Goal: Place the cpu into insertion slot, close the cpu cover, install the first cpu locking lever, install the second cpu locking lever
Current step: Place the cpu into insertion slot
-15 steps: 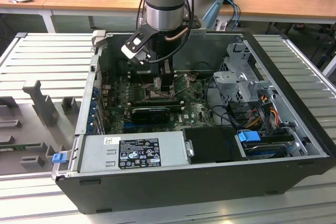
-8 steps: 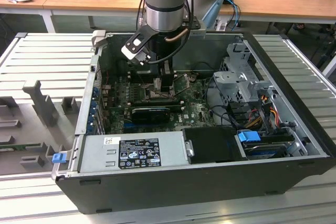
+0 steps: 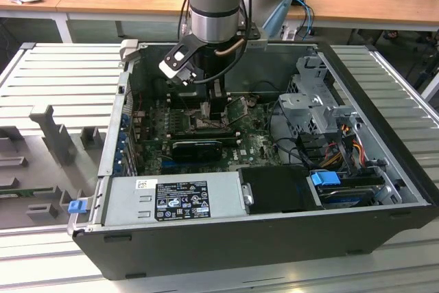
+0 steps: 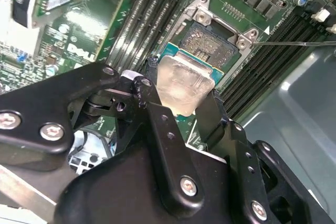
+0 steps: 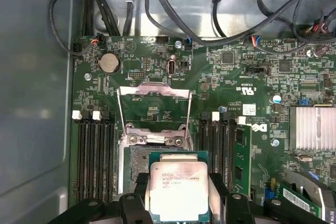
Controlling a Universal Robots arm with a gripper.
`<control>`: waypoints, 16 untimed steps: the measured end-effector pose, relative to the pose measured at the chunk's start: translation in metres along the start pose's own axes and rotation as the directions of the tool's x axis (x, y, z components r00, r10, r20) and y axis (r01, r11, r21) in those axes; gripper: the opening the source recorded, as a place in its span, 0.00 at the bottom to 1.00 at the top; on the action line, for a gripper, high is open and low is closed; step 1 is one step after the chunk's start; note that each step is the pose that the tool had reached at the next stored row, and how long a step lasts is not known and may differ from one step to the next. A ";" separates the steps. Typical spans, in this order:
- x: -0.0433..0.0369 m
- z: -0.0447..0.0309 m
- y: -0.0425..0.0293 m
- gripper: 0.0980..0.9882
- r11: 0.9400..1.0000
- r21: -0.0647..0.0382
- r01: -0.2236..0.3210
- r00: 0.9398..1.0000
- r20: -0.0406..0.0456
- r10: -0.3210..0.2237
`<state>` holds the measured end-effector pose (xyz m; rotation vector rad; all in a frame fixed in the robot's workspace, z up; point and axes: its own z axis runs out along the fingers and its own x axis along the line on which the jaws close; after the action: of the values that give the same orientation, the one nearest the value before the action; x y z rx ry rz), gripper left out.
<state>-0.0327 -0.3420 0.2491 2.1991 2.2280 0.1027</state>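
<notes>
Gripping cpu (image 5: 178,190) | fingers (image 4: 209,119) closed on its two sides | above insertion slot (image 4: 212,43)

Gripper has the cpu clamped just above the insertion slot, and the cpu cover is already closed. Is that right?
Not quite. The cpu cover is open, swung back off the insertion slot, as the first wrist view shows. The rest holds: the gripper has the cpu clamped just above that slot.
</notes>
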 end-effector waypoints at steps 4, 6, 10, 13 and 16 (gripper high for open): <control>0.0087 0.0095 -0.0005 0.48 1.000 0.000 -0.008 1.000 0.000 0.008; 0.0091 0.0134 -0.0025 0.48 1.000 0.000 -0.012 1.000 0.001 0.012; 0.0108 0.0234 -0.0080 0.48 1.000 0.000 -0.012 1.000 0.000 0.012; 0.0150 0.0280 -0.0087 0.48 1.000 -0.001 -0.015 1.000 0.000 0.015; 0.0156 0.0333 -0.0106 0.48 1.000 -0.001 -0.022 1.000 0.001 0.022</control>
<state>-0.0417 -0.3252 0.2159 2.2232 2.2031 0.1026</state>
